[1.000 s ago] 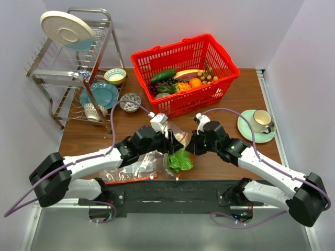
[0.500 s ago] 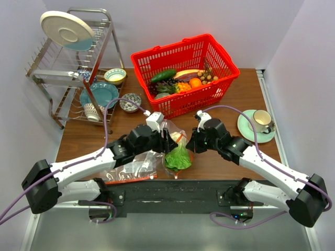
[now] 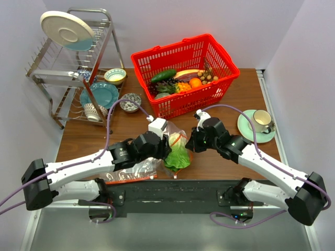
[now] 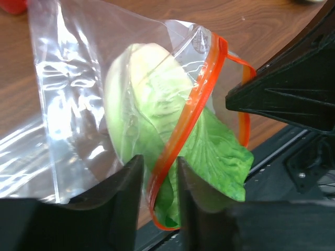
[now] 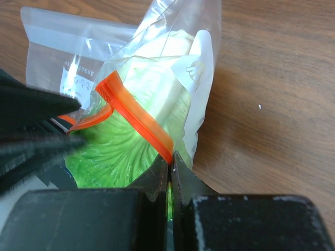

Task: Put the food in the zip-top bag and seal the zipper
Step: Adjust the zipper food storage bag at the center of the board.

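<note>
We had the zip-top bag [image 3: 175, 137] up off the table [image 3: 84, 138] near the front edge, slung between both arms. The napa cabbage [image 4: 141, 120] sat in its mouth, pale stem inside and leafy green end poking out past the zipper [image 4: 194, 102]. The left gripper [image 4: 158, 167] stood part-way apart, and the red-orange strip ran straight down the gap between its fingers, a sliver of room on either side. The right gripper [image 5: 170, 162] was pressed together on the strip's other end, pinching the bag's edge, with the cabbage just beside its tips. A second bag [image 3: 131, 170] lay flat under the left arm.
</note>
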You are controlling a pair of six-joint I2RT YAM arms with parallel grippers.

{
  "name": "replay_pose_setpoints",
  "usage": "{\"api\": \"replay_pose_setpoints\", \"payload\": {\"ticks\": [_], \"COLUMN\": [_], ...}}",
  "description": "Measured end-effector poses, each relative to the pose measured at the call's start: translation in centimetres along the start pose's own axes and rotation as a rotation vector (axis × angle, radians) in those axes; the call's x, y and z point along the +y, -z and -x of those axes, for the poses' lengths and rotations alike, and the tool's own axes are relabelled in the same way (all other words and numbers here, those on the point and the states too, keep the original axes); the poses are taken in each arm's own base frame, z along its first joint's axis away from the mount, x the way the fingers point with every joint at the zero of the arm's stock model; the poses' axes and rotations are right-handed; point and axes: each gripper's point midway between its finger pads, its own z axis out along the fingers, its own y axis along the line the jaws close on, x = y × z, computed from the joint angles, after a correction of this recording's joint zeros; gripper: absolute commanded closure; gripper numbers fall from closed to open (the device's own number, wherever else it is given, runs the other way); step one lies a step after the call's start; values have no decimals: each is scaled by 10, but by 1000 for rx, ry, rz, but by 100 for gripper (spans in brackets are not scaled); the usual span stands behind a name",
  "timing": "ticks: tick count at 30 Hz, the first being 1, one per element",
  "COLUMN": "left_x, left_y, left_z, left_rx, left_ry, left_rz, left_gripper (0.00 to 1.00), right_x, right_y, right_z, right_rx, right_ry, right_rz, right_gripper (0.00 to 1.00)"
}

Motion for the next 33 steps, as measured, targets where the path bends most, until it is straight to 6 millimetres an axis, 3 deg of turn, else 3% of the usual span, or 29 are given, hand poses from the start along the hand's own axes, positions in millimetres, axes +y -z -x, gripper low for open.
{"api": "replay_pose_setpoints", "payload": {"ticks": [3,5,11,15,24,33], "left_x": [2,3,7,8,20,12], "left_y": [2,2,1,-4,-16,-24], "left_z": [4,6,12,13,5,27], "left_rx": [-6,-9,-27,-21,3,-31], "left_ry": [-27,-36,-54,-68,-111,-146], "left_rz": [33,51,82,102,175,205], "left_gripper": [68,61,56,46,49,48], "right_x": [0,0,0,2,2,2], "right_y": [-2,-4,-5,-5,-7,-10], "right_z": [-1,-3,-5,-6,-6,-8], "right_rx": [6,15,29,34,37,46], "right_ry": [-5,-7,-9,-11,-16,-17], "right_rz": [0,-1,4,11,11,12], "right_gripper": [100,100,100,100,100,100]}}
